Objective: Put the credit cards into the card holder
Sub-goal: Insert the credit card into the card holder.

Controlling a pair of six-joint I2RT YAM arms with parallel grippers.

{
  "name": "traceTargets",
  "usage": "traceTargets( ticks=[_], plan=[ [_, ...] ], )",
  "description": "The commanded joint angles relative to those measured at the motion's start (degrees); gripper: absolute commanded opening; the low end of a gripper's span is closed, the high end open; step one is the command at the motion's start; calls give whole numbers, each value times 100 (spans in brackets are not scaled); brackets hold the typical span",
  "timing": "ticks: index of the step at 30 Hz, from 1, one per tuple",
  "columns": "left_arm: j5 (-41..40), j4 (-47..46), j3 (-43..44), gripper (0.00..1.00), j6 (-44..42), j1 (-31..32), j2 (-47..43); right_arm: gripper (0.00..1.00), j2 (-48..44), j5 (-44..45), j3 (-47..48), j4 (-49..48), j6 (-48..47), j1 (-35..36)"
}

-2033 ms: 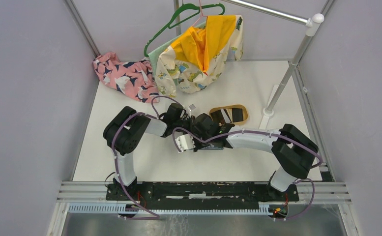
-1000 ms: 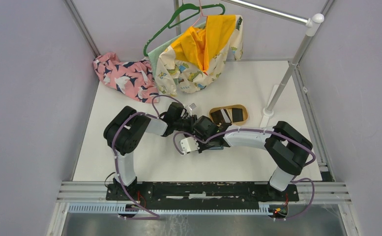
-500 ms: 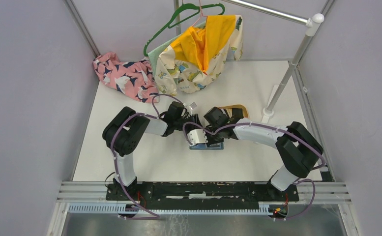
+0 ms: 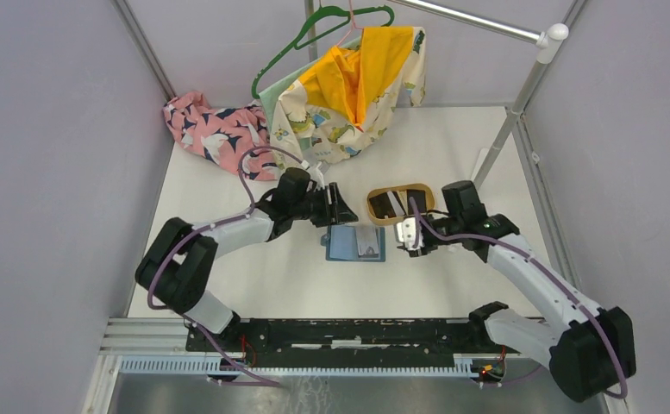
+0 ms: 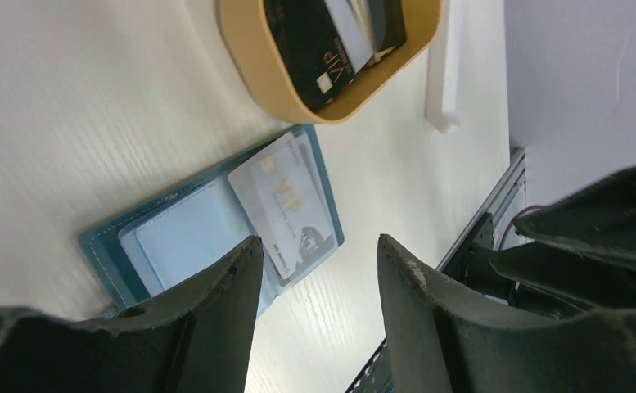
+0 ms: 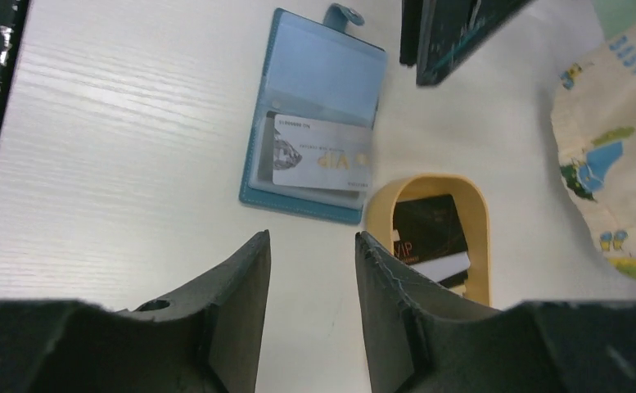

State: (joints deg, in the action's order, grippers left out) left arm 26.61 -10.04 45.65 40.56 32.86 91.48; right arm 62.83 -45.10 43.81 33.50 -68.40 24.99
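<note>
- The card holder point(image 4: 348, 244) lies open mid-frame in the top view, with a pale card point(image 4: 366, 242) on its right half. If that card isn't fully tucked in, a nudge could slide it out.
- The remaining credit cards point(image 4: 397, 203) overlap in the tray point(image 5: 249, 49), just to the upper right, so two might lift together.
- The left claw point(image 4: 338, 207) and right claw point(image 4: 410, 235), both released and empty, flank the card holder and could bump it.

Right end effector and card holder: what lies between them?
Only bare table between right end effector and card holder; the right wrist view shows it.
</note>
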Motion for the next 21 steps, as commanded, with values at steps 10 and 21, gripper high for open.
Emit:
traceTargets(
  ticks=[10,21],
  plan=[
    [-1136,651,-580,13,-488,258,-1508,41,-982,-665,-1304,-2771,2225,-907],
    [-2776,938,-240,2,-1107,926,-856,27,-228,-209,-1736,-2782,1233,-851]
  ],
)
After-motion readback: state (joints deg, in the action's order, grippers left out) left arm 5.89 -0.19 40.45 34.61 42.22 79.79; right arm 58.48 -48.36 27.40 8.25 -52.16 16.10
